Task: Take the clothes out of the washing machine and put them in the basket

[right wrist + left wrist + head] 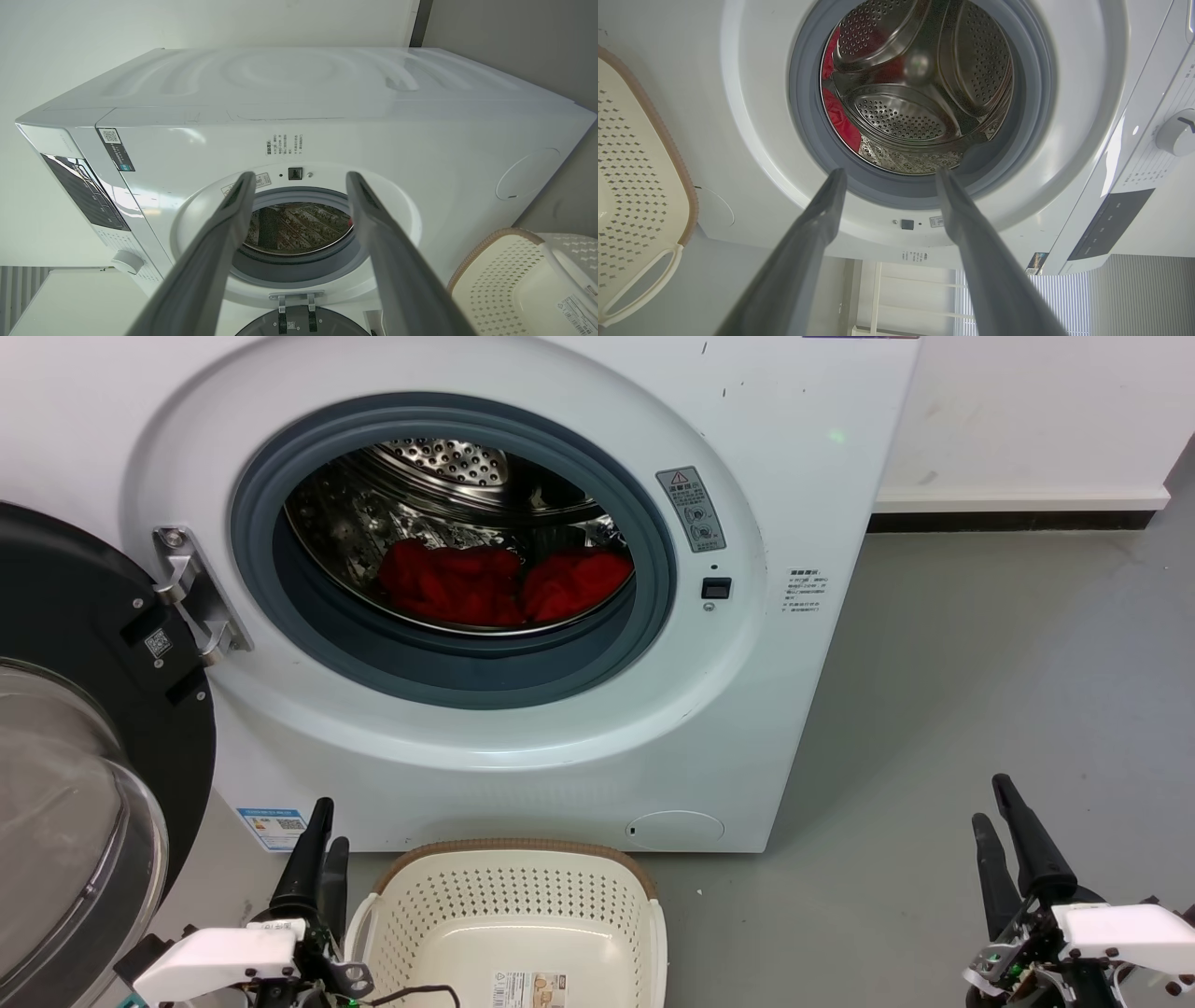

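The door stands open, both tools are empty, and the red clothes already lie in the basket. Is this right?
No. The head view shows the clothes in the washing machine drum, not the basket. The door stands open; left tool and right tool are empty.

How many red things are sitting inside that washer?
2. One red garment lies at the bottom left of the drum, the second red garment beside it on the right, touching. More may be hidden underneath.

The floor (980,709) is smooth grey. Behind it rises a plain white wall (1027,411), its white skirting board (1018,501) above a dark strip (1008,521).
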